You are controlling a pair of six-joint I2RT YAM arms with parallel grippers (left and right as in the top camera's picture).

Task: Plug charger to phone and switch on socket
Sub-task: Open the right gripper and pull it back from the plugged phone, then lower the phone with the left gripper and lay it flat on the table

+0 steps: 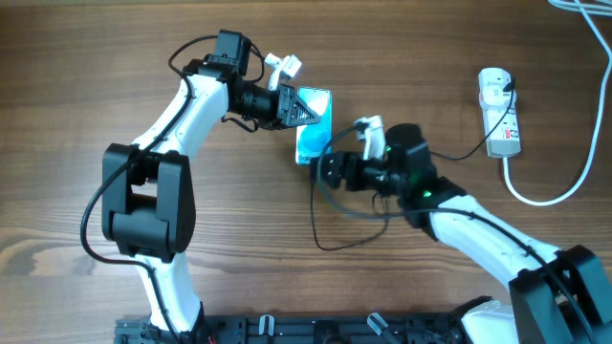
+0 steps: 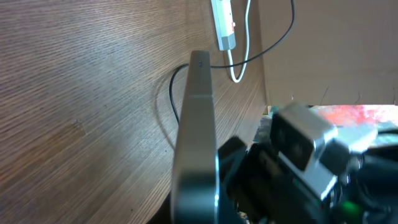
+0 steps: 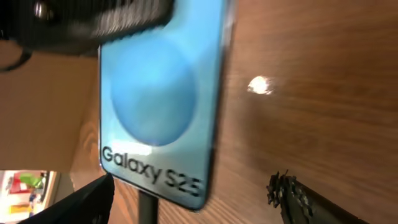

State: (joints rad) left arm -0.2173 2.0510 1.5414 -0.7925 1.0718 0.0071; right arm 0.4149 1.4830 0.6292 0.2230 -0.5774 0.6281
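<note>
Looking down from overhead, we find the phone (image 1: 316, 141) near the middle of the wooden table (image 1: 76, 57). Its long axis runs roughly from 12 o'clock to 6 o'clock. The teal screen faces up toward us, and the end with the white band of text points to 6 o'clock. The left gripper (image 1: 298, 107) is clenched on the phone's 9 o'clock long side. In the left wrist view we see the phone edge-on, a thin grey slab reaching away from the camera.

The right gripper (image 1: 330, 170) sits just beside the phone's 6 o'clock end. In its wrist view, "Galaxy S25" reads across the near end of the screen. The dark fingers (image 3: 305, 198) stand well apart at the bottom corners, so this claw is released. A short dark stub shows just below the phone's lower edge; we cannot tell whether it is seated in the port.

The charger (image 1: 315, 218) loops on the table at 6 o'clock of the phone and also trails off toward 3 o'clock, to the socket (image 1: 499, 119). That white strip lies lengthwise, 12 to 6, well apart from the phone, with a white cable (image 1: 545, 201) curving away from its lower end.
</note>
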